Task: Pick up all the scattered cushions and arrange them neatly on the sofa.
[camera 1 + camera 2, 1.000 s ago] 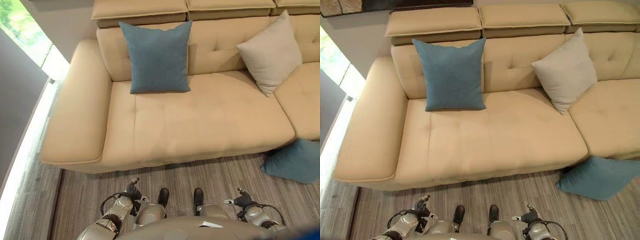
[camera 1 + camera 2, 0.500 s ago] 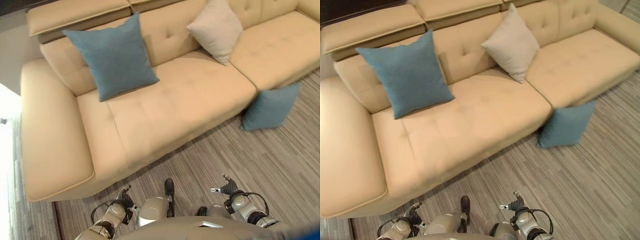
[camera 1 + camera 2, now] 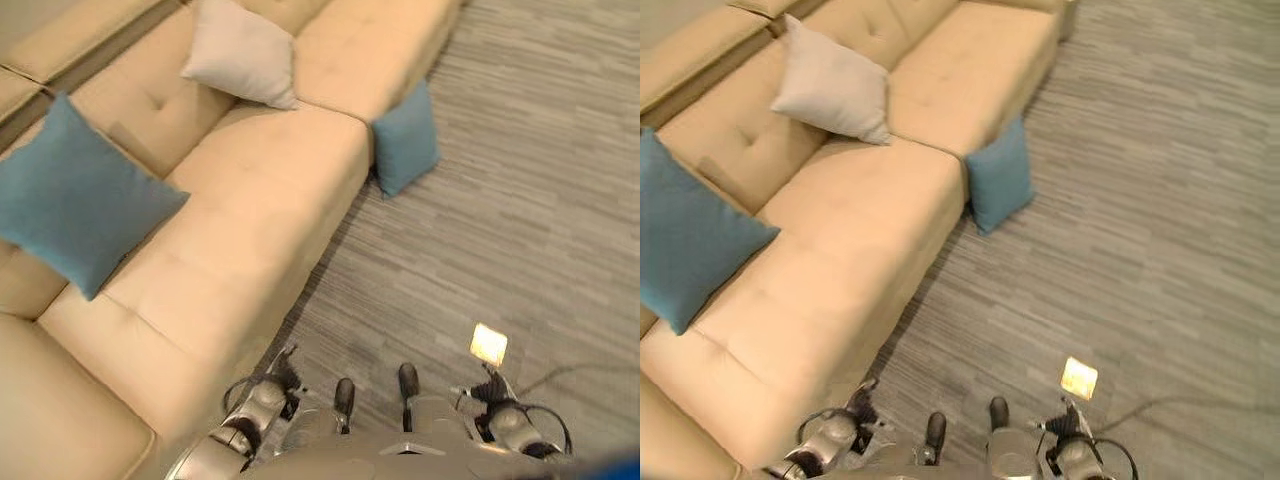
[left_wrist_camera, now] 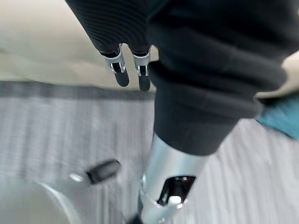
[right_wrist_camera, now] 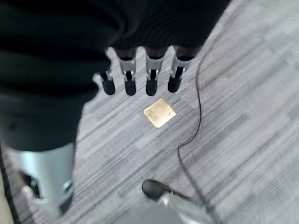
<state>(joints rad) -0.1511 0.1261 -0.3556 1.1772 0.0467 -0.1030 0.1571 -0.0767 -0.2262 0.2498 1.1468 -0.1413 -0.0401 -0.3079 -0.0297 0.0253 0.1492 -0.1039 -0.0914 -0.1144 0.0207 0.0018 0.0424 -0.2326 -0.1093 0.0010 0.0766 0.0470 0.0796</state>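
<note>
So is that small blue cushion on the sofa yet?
No. The small blue cushion stands on the floor, leaning against the sofa front.

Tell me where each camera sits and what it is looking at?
Left eye, right eye: on the head, looking down at the sofa, the floor cushion and both hands.
Left wrist: on the left arm, along the left hand to the sofa's base.
Right wrist: along the right hand to a brass floor plate.
Shared: eyes also show that plate.

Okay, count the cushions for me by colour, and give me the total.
Blue cushions: 2, one propped on the sofa seat and one on the floor leaning against the sofa front.
Light grey cushions: 1, against the sofa backrest.
Total: 3 cushions.
</note>
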